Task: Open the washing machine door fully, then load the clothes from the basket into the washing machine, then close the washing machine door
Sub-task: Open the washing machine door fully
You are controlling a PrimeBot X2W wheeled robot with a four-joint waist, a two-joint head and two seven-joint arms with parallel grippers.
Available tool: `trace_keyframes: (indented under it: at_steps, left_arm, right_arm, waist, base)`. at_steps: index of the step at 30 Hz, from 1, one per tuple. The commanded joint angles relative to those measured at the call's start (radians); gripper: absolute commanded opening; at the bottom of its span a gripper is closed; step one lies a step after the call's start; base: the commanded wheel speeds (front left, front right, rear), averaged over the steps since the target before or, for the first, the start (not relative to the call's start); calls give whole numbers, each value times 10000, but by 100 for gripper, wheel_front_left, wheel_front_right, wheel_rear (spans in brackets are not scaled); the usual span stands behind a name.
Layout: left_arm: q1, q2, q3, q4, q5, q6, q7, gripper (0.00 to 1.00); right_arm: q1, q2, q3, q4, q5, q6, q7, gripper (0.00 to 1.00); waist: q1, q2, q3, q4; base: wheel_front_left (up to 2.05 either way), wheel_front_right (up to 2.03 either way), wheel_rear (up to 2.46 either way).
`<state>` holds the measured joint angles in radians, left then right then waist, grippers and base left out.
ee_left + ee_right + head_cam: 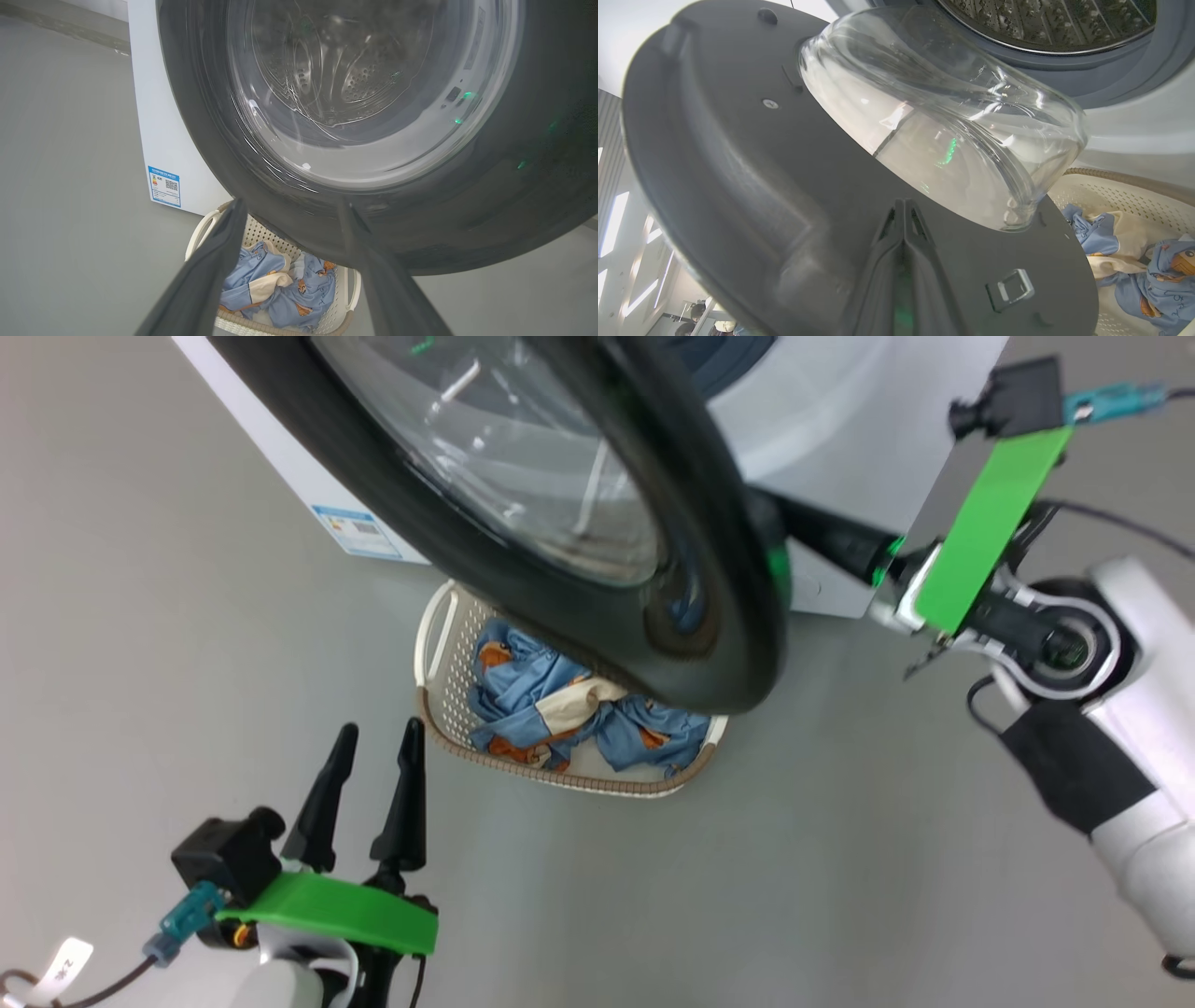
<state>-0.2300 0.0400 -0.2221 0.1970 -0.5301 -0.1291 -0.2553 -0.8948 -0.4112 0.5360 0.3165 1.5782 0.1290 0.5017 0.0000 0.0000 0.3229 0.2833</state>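
Glossy black round glass-windowed door [719, 523] partly open, overhanging the cream perforated basket [439, 644] of blue printed clothes [560, 709]. Right hand [903, 207] fingers together at the door's inner face. Left hand [380, 728] fingers apart, below the door beside the basket.

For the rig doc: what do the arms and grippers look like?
The left gripper and right gripper each have two long, tapered black fingers. Each wrist carries a flat bright-green plate, a black camera box and a teal connector on a dark cable. The right arm has glossy white shells with a black band. A white paper tag hangs by the left cable.
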Motion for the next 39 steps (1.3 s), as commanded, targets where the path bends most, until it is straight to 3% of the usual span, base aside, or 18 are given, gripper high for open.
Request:
trace_keyframes:
  at_steps: [1,26,39]
  left_arm:
    - [150,274,368,-172,94,-16,-65,100]
    - [700,325,810,-328,241,-16,-65,100]
    - [815,314,968,-291,321,-16,-65,100]
  right_arm:
    - [437,274,163,-451,148,17,129,0]
    - [2348,1581,1166,-2018,-66,17,519,0]
    - [2541,1797,1124,-2078,-248,17,27,0]
  waist:
    - [0,0,-233,-63]
    - [0,0,-856,40]
    - [0,0,-1136,-68]
  base:
    - [0,0,0]
    - [0,0,0]
    - [0,0,0]
